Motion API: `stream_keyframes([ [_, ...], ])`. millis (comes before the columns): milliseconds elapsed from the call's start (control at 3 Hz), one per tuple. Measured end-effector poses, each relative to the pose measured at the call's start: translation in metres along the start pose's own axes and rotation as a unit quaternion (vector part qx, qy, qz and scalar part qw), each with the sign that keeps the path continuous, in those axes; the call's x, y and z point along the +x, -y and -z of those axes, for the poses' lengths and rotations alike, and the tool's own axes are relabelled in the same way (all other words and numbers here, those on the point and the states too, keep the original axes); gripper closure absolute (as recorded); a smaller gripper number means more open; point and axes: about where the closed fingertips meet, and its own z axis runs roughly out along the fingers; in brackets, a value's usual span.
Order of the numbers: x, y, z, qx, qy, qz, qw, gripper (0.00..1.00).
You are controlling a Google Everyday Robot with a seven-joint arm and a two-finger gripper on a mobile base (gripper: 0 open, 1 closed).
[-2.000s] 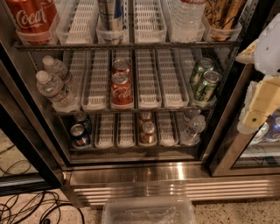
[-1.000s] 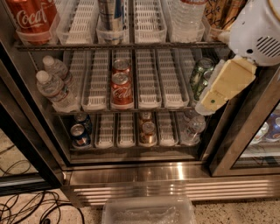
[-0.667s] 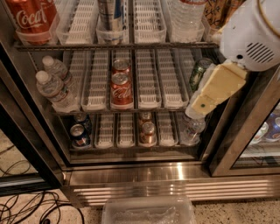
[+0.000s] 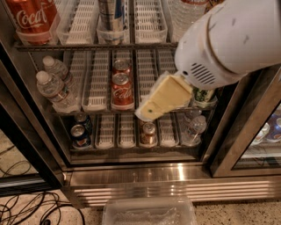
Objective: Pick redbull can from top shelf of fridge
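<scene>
The redbull can (image 4: 110, 15), slim and silver with blue panels, stands in a middle lane of the top shelf (image 4: 88, 45), cut off by the frame's top edge. The fridge (image 4: 131, 173) is open, its steel base below. My gripper (image 4: 151, 110), cream-coloured below a big white wrist housing (image 4: 232, 39), reaches in from the upper right. It hangs in front of the middle shelf, below and to the right of the redbull can, apart from it and holding nothing that I can see.
A red Coca-Cola can (image 4: 33, 17) and a water bottle (image 4: 184, 11) flank the top shelf. Cola cans (image 4: 122, 88), water bottles (image 4: 55, 88) and a green can (image 4: 204, 95) stand mid-shelf. Dark-blue cans (image 4: 80, 134) sit lower. A clear bin (image 4: 149, 213) and cables (image 4: 26, 206) lie on the floor.
My arm has swung in from the right edge toward the left and nearer the camera. It now covers the right part of the middle shelf. The cans have not moved.
</scene>
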Motion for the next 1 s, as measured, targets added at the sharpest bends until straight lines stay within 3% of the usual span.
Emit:
stream_keyframes([
  [333,-0.0235,-0.0082,-0.0075,0.013,0.032,-0.026,0.9991,0.0],
  [1000,-0.0236,-0.0082,-0.0075,0.013,0.032,-0.026,0.9991,0.0],
])
